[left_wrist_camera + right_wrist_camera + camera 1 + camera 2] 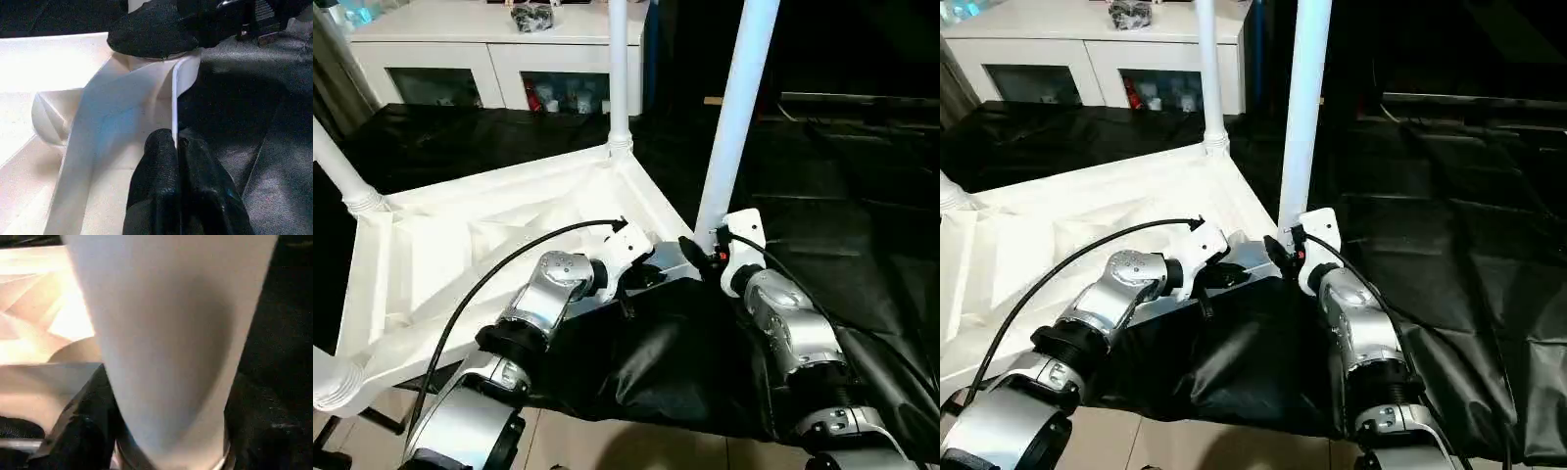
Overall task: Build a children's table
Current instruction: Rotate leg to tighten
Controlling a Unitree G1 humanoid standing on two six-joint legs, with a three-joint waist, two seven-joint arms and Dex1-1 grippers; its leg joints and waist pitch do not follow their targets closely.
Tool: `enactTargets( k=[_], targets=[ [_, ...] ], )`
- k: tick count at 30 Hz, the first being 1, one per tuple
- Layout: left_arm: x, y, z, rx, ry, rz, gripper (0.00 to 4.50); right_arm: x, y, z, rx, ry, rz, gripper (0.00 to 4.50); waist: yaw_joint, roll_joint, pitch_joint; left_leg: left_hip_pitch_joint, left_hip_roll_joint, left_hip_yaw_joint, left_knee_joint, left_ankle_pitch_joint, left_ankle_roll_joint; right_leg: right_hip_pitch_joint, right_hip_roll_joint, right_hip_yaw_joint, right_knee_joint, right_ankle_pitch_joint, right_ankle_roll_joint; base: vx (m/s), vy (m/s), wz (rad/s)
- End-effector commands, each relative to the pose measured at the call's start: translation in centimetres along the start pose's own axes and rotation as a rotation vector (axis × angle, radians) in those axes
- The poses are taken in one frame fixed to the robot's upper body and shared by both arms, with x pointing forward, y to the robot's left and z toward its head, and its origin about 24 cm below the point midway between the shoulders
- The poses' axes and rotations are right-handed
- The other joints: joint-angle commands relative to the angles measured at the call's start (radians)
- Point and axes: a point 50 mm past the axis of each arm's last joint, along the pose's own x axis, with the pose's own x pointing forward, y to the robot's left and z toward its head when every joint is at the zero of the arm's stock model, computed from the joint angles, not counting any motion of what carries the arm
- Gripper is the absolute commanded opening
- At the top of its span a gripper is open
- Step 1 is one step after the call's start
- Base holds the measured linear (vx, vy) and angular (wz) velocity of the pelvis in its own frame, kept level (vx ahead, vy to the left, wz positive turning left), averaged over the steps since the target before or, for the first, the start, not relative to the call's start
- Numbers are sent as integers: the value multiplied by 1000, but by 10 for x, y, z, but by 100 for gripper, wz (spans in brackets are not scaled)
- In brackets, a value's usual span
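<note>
The children's table lies upside down on a black cloth, its white ribbed top [489, 225] facing up. White legs stand in the corner sockets: one at the far corner [618, 69], one at the left [337, 166], and one at the near right [739, 108]. A fourth socket with a leg stub shows at the near left [328, 377]. My left gripper [177, 142] is shut on the top's thin raised rim [174, 98], close to the near-right corner. My right gripper [705, 250] is closed around the base of the near-right leg [166, 333], one black finger [83, 416] on each side.
A white cabinet [489, 49] with glass doors stands behind, a dark object [533, 17] on top. The black cloth [842, 196] spreads wide to the right. Pale floor [607, 441] shows below the work surface's front edge.
</note>
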Motion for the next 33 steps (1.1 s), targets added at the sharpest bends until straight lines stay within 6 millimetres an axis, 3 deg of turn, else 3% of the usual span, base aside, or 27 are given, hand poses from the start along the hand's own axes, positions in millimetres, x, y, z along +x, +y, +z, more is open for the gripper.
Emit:
enactTargets(
  k=[1,4,5,7,9,10,11,13,14,17,20,23,24,28,29,31,32,33],
  targets=[
    [6,-8,28,114,-112,-107,0,4,32,-8,-28,34,257,326,7,-4,-70,2,27,-10,-67,-252,47,60,-52,40,-79,-160,-231,0,0,0],
    [-2,-10,24,140,-116,-193,0,-14,23,-8,-90,35,376,326,14,1,-76,1,30,-8,-58,-193,84,63,-50,36,-67,-40,-267,0,0,0],
    [-3,-10,23,146,-112,-206,0,-18,21,-8,-98,40,400,326,14,1,-76,1,30,-8,-58,-193,84,63,-50,36,-67,-40,-267,0,0,0],
    [-7,-8,21,159,-103,-225,0,-29,16,-10,-132,56,469,326,28,-2,-72,5,33,-4,-57,-211,99,61,-52,35,-72,-86,-276,0,0,0],
    [-8,-7,21,155,-104,-223,0,-32,14,-11,-136,65,489,326,32,-3,-70,5,35,-6,-61,-233,85,58,-53,35,-74,-143,-269,0,0,0],
    [-11,-5,20,158,-106,-246,0,-41,11,-11,-152,81,554,326,33,-10,-67,8,36,-5,-64,-256,75,56,-52,36,-80,-190,-259,0,0,0],
    [-11,-5,20,158,-106,-246,0,-41,11,-11,-152,81,554,326,35,-9,-67,9,36,-6,-64,-265,73,56,-53,36,-81,-207,-254,0,0,0],
    [-14,-4,19,159,-103,-253,0,-45,10,-12,-154,95,590,326,39,-14,-68,8,38,-7,-66,-262,68,55,-55,38,-81,-220,-246,0,0,0],
    [-15,-4,18,159,-104,-255,0,-46,10,-12,-153,100,603,299,42,-13,-68,6,38,-7,-64,-251,70,55,-56,39,-79,-210,-247,0,0,0],
    [-17,-3,17,155,-106,-259,0,-50,10,-13,-144,116,640,289,46,-22,-69,5,36,-5,-62,-226,79,55,-56,39,-77,-200,-246,0,0,0],
    [-19,-3,15,151,-104,-261,0,-52,9,-14,-159,137,667,264,53,-25,-72,4,37,-4,-58,-189,92,54,-56,38,-73,-172,-248,0,0,0],
    [-19,-3,15,149,-106,-262,0,-53,8,-14,-165,144,670,258,55,-26,-72,1,37,-5,-57,-174,99,53,-57,37,-70,-165,-250,0,0,0],
    [-20,-4,14,148,-106,-260,0,-52,8,-14,-165,144,670,258,54,-34,-71,1,37,-3,-57,-179,99,52,-57,37,-73,-179,-245,0,0,0],
    [-21,-4,10,137,-99,-243,0,-50,10,-15,-158,149,675,258,53,-31,-70,1,38,-5,-60,-183,93,51,-58,37,-73,-206,-235,0,0,0],
    [-22,-3,8,127,-94,-226,0,-50,11,-15,-148,148,679,258,51,-42,-70,1,38,-4,-59,-181,94,52,-57,37,-74,-206,-232,0,0,0],
    [-22,-2,8,115,-93,-199,0,-49,13,-16,-133,143,673,258,53,-38,-69,2,38,-4,-60,-181,93,49,-59,38,-75,-230,-225,0,0,0],
    [-21,-1,8,111,-93,-189,0,-48,14,-17,-128,141,669,258,55,-47,-68,2,38,-4,-61,-174,92,49,-60,38,-74,-244,-218,0,0,0],
    [-21,1,8,102,-96,-162,0,-47,15,-18,-124,133,652,258,54,-47,-68,2,38,-4,-61,-175,92,48,-60,38,-76,-249,-215,0,0,0]
  ],
)
